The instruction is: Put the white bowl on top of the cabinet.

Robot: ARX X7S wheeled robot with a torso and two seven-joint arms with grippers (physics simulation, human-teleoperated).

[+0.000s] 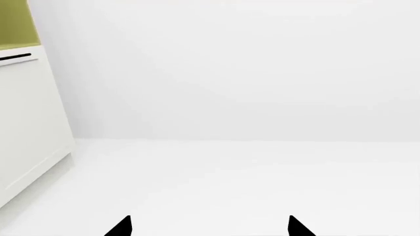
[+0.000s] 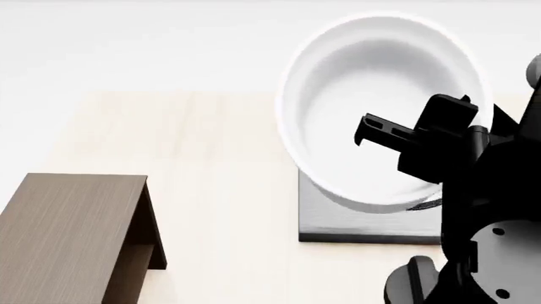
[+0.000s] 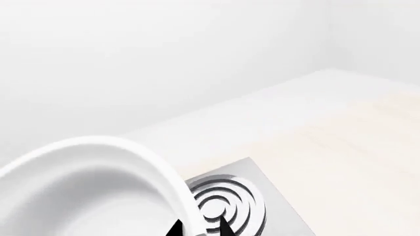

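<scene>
The right arm reaches forward along the right side of the head view, its black links stacked from the bottom corner up to the right end effector point(image 2: 372, 133), which points toward the view's left and sits over the inside of the white bowl point(image 2: 355, 82). The bowl is tilted, with its open mouth turned toward the head camera, and it hangs above the grey stove plate point(image 2: 338, 221), covering most of it. In the right wrist view the two dark fingertips point(image 3: 176, 230) flank the bowl's thick rim point(image 3: 157, 167), one on the inner wall and one on the outer, so the right end effector is clamped on the rim of the white bowl. Just past the rim, that view shows the concentric rings point(image 3: 226, 206) of the stove plate lying on the pale wooden bench point(image 3: 354, 152).

The dark brown cabinet point(image 2: 59, 234) stands on the bench point(image 2: 220, 190) at the lower left of the head view, well apart from the bowl, its flat top bare.

The left end effector point(image 1: 210, 228) shows only as two black tips set wide apart with white floor between them, beside a white cupboard point(image 1: 29, 123)
</scene>
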